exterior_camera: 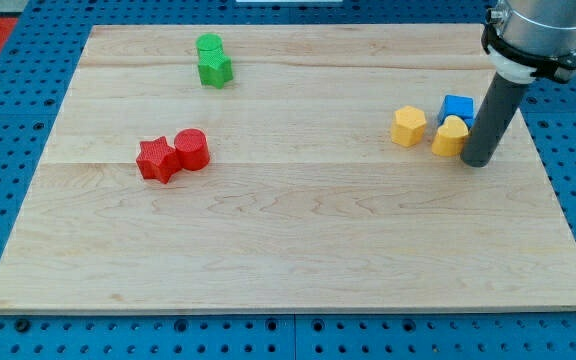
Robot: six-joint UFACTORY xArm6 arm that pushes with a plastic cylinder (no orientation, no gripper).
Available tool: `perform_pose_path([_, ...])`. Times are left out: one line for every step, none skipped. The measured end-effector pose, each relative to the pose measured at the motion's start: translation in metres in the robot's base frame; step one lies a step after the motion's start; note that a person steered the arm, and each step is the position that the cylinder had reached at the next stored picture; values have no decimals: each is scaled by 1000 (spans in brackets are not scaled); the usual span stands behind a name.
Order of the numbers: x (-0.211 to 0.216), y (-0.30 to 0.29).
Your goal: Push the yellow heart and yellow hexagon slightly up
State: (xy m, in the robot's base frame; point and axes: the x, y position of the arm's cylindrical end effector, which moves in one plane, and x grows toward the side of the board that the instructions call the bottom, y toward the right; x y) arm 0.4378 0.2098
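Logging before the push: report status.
My tip at yellow heart's right. Yellow hexagon left of heart. Blue block directly above heart, in the way.

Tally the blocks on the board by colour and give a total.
Green: 2, a cylinder and a star
Red: 2, a star and a cylinder
Yellow: 2, a hexagon and a heart
Blue: 1, a cube
Total: 7

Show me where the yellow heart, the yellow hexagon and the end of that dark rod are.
yellow heart point(450, 137): camera view, on its top face.
yellow hexagon point(408, 125): camera view, on its top face.
my tip point(477, 161): camera view, the rod's very bottom end, just to the view's right of the yellow heart.
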Motion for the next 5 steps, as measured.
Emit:
perform_pose_path([-8,0])
perform_pose_path([-13,0])
perform_pose_path([-21,0])
perform_pose_path([-29,-15])
perform_pose_path([-33,-34])
